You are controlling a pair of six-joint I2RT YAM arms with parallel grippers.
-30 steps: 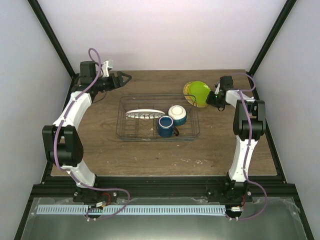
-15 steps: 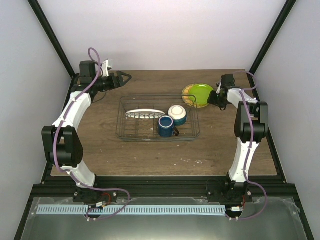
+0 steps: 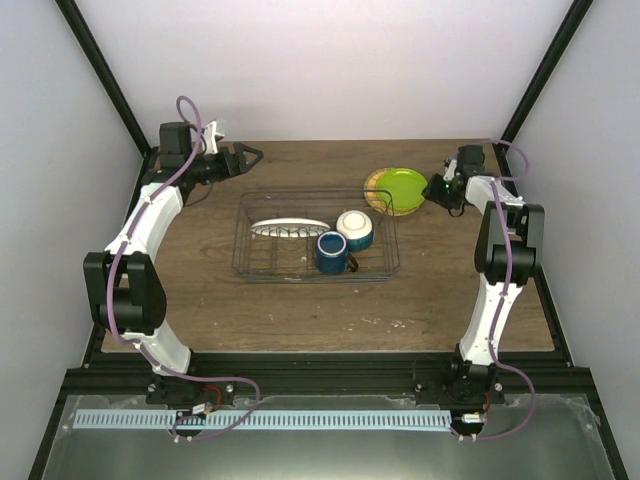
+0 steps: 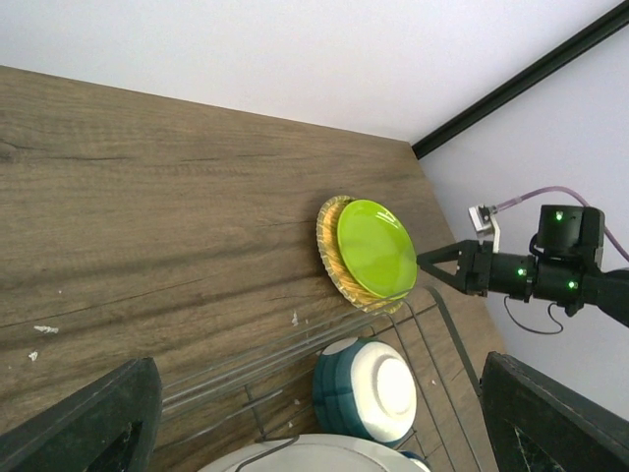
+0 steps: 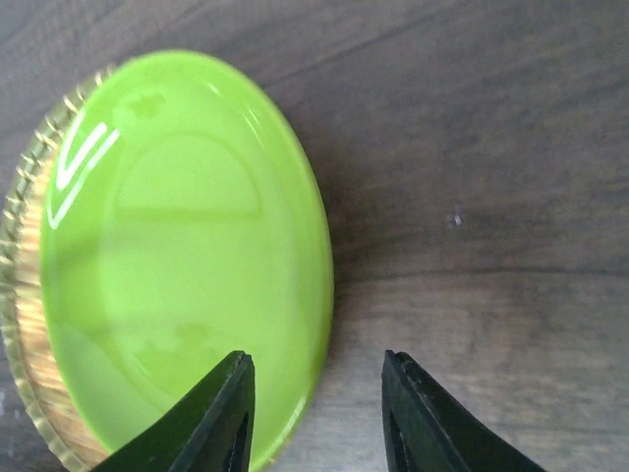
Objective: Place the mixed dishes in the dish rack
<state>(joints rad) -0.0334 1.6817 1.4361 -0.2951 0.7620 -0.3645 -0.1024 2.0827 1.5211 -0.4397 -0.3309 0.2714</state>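
**A:** Top view: what was logged around the dish rack (image 3: 255, 262)?

**B:** Inside it, the striped plate (image 3: 290, 227), cream bowl (image 3: 355, 228) and blue mug (image 3: 331, 252) were recorded. The green plate (image 3: 398, 188) was noted on top of a yellow plate, just past the rack's far right corner. The left gripper (image 3: 252, 154) was seen spread wide and empty off the far left corner. The right gripper (image 3: 432, 190) was placed just right of the green plate.

**A:** Left wrist?

**B:** The green plate (image 4: 375, 248) was seen beyond the rack wires, with the right gripper's tip near its rim but apart from it.

**A:** Right wrist?

**B:** The fingers (image 5: 221, 413) were found parted, with nothing clasped.
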